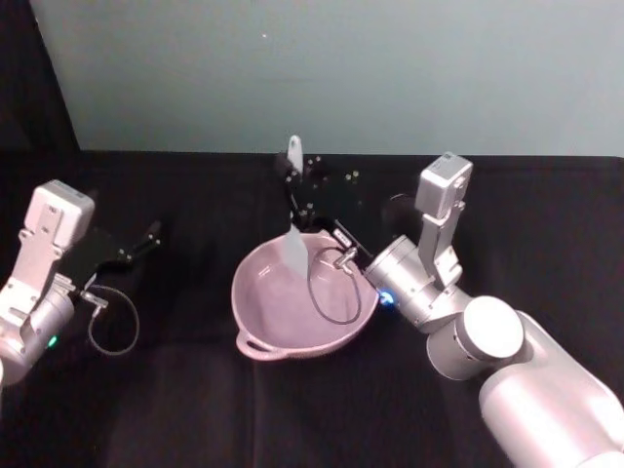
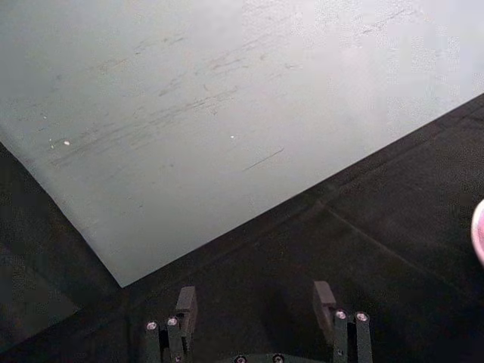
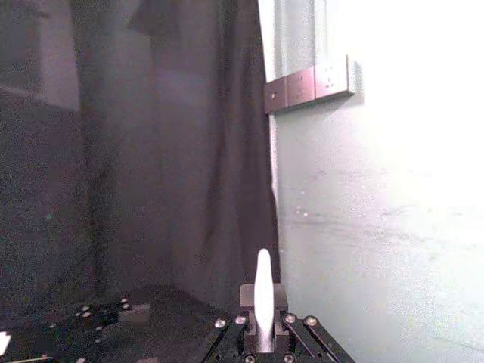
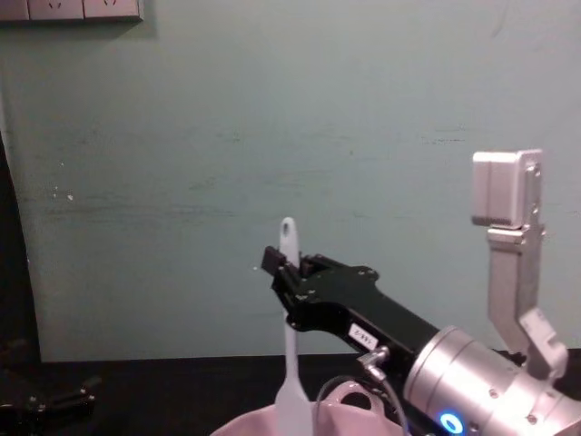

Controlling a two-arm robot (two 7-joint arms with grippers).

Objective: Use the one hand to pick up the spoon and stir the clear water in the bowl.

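Observation:
My right gripper [image 1: 291, 180] is shut on the white spoon [image 1: 294, 210], holding it upright above the far side of the pale pink bowl [image 1: 261, 331]. The spoon's flat blade hangs down into the bowl and its handle end with the small hole points up. From the chest the spoon [image 4: 290, 336] runs straight down through the right gripper [image 4: 283, 270] into the bowl [image 4: 363, 411]. The spoon's handle [image 3: 262, 291] stands between the right fingers. My left gripper [image 1: 151, 234] rests open at the table's left, apart from the bowl; its two fingers [image 2: 185, 306] hold nothing.
A black cloth [image 1: 195, 409] covers the table, and a pale green wall [image 1: 341, 68] rises behind it. A grey cable [image 1: 331, 292] from the right wrist loops over the bowl's right side. Another cable loop [image 1: 112, 322] lies by the left arm.

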